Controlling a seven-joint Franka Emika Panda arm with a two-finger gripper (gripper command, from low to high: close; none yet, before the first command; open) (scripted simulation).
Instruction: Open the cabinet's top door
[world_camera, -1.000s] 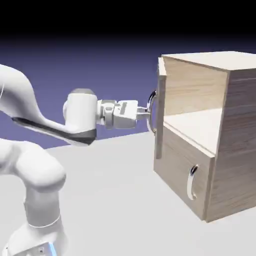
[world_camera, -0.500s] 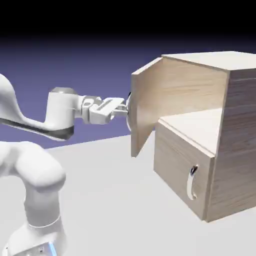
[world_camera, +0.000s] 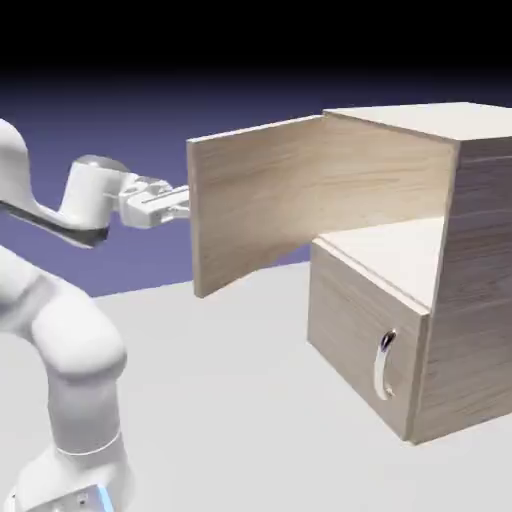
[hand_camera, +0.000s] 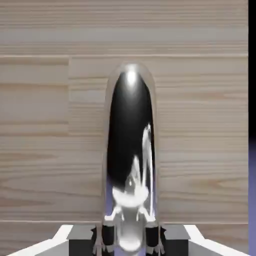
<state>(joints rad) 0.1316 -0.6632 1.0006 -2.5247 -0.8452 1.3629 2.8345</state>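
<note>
The light wood-grain cabinet (world_camera: 478, 280) stands at the exterior view's right. Its top door (world_camera: 270, 195) is swung far out to the left, showing its inner face, and the upper compartment is open. My gripper (world_camera: 182, 207) sits just past the door's free edge, on the outer side, where the door hides the handle. In the hand view the curved silver handle (hand_camera: 131, 150) fills the middle against the door's wood (hand_camera: 45, 125). My gripper (hand_camera: 129, 240) is shut on the handle, with a grey finger on each side of its base.
The lower, shorter panel (world_camera: 355, 340) with its small silver handle (world_camera: 384, 364) is shut. The white arm (world_camera: 60, 340) rises at the lower left. Grey table (world_camera: 230, 400) lies in front of the cabinet.
The top door has swung much wider, its free edge moving left. My gripper has moved left with it, still holding the handle.
</note>
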